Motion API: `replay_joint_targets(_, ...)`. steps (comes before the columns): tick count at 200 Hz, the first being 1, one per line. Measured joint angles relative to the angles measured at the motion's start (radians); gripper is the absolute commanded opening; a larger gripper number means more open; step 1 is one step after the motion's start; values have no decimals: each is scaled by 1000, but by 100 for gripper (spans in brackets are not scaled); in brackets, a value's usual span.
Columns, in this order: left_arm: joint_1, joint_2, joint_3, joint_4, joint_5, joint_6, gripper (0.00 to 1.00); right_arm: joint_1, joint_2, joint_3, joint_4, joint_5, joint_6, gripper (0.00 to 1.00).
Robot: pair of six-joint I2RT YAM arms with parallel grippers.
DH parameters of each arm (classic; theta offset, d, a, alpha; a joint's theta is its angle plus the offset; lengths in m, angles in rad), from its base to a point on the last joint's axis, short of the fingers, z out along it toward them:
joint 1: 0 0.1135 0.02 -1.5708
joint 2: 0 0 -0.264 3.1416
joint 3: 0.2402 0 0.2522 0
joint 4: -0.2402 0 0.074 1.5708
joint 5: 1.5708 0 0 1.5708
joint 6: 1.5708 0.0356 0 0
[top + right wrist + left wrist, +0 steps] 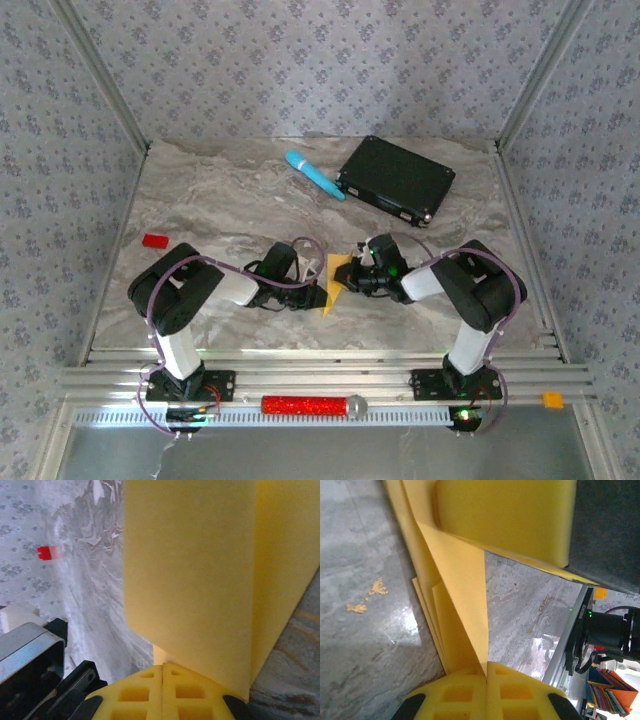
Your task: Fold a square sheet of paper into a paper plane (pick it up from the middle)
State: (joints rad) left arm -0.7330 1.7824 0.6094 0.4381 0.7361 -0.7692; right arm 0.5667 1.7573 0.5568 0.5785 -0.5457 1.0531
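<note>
The yellow-orange sheet of paper (335, 277) is folded into a narrow, layered paper plane shape with a pointed end. It hangs just above the marble table (230, 200), between both arms. My left gripper (320, 294) is shut on its lower edge. In the left wrist view the yellow fingertips (470, 690) meet on a crease of the paper (462, 595). My right gripper (354, 275) is shut on the opposite edge, and in its wrist view the paper (200, 575) rises from its shut gripper (163, 668). The right gripper's yellow fingertips pinch the paper between them.
A black flat box (396, 180) and a light-blue cylinder (314, 174) lie at the back of the table. A small red block (154, 240) (46, 553) sits at the left edge. A red glittery roller (305, 405) rests on the front rail.
</note>
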Motion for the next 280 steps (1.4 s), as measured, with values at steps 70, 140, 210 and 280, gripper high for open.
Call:
replay_joint_targets(70,0,-2,0,-7,-2,16,0,-2,-80,19,-141,37,-39,9)
replay_joint_targets(140,7,-2,-16,24,6,24,0,-19,-194,1,-159,24,-74,7)
replay_joint_targets(210,15,6,-45,102,19,-11,0,-6,-139,-25,-137,6,-74,6)
replay_joint_targets(280,20,14,-57,139,27,-37,0,-5,-43,13,-108,-20,-74,6)
